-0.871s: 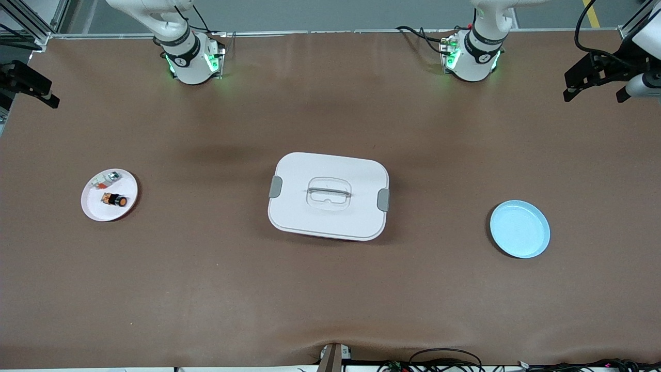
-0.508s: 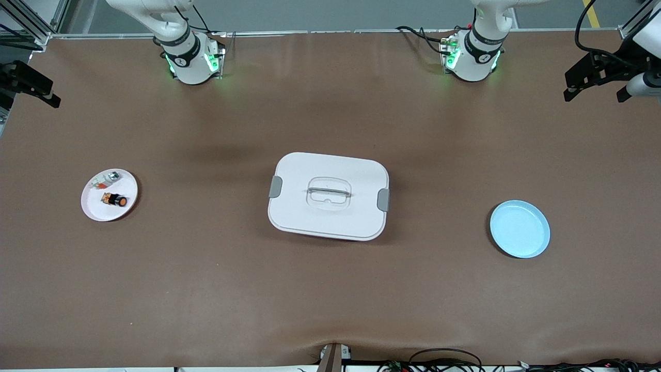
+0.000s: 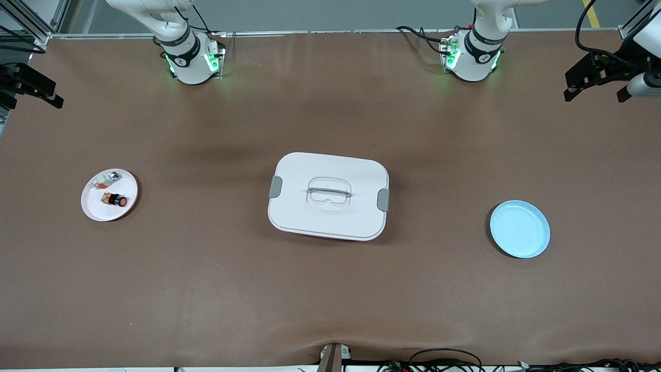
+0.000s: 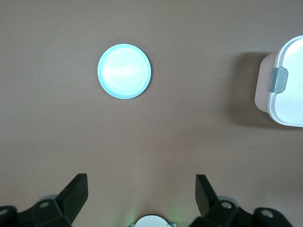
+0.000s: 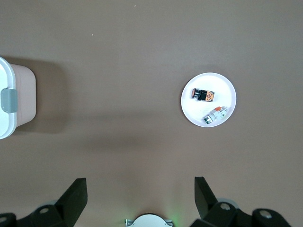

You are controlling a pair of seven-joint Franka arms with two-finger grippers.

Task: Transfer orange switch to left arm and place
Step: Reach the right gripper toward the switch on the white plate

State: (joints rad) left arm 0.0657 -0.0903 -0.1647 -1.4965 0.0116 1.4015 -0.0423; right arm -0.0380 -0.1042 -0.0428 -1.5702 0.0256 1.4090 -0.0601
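right gripper (image 3: 32, 86) shifted slightly, left gripper (image 3: 588, 77) barely

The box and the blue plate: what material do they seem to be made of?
The box looks like moulded plastic: smooth matte white lid, rounded corners, grey side latches and a clear recessed handle. The blue plate is probably plastic too, pale blue with a slight gloss and a thin raised rim; glazed ceramic cannot be ruled out.

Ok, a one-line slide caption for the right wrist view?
Right end effector, fingers open, high over the table; orange switch lies beside a silver-white part on the white plate.
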